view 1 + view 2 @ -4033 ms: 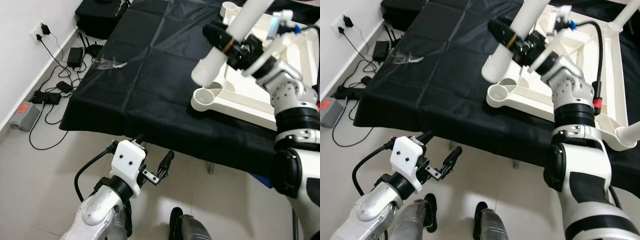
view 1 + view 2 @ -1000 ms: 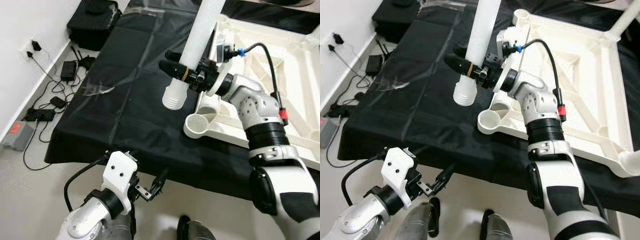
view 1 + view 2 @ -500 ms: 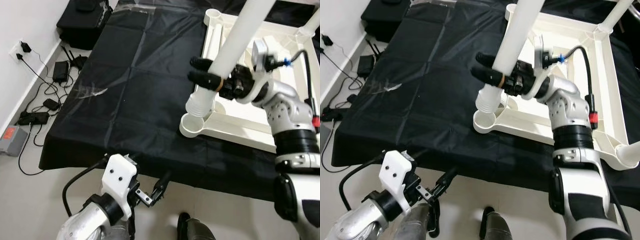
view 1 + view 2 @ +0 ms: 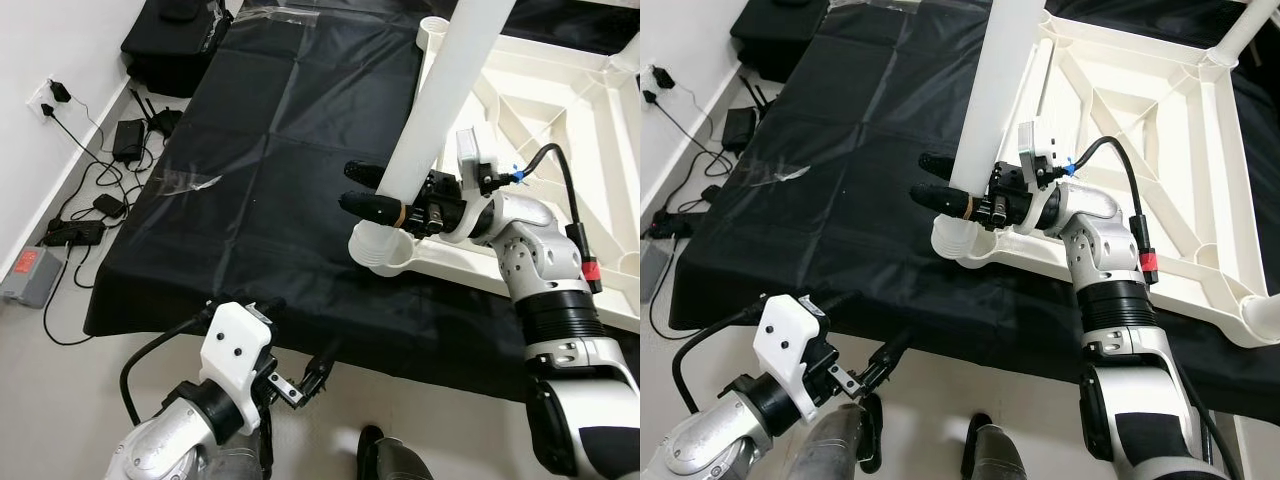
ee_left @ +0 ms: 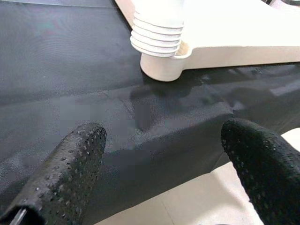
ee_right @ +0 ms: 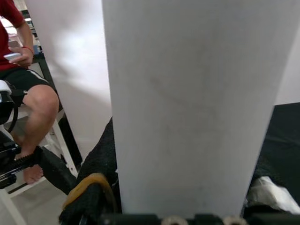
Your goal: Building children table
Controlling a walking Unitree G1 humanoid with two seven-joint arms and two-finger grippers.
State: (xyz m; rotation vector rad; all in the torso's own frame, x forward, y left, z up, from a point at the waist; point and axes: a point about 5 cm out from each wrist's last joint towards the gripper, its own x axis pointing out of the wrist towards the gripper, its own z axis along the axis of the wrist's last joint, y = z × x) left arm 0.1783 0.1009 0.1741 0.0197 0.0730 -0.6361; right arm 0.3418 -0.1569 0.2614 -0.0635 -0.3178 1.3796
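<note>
A long white table leg (image 4: 440,100) stands tilted, its ribbed lower end (image 5: 157,35) at the rim of the corner socket (image 4: 385,252) of the upturned white tabletop frame (image 4: 540,120). My right gripper (image 4: 350,187) is shut on the leg just above the socket, black fingertips poking out to the left. In the right wrist view the leg (image 6: 187,103) spans the picture between the fingers. My left gripper (image 4: 295,335) hangs open and holds nothing, below the near edge of the black cloth (image 4: 270,140). Its fingers (image 5: 70,164) stand wide apart, facing the socket.
The frame lies on a black-covered table. Another white leg (image 4: 1250,25) rises at the frame's far right corner. A scrap of clear plastic (image 4: 195,182) lies on the cloth. Cables and chargers (image 4: 90,200) litter the floor by the left wall. A seated person (image 6: 28,89) is nearby.
The right gripper has lowered the leg, so its ribbed end now is at the rim of the corner socket instead of hovering above it. The camera has shifted slightly. The left arm stays low.
</note>
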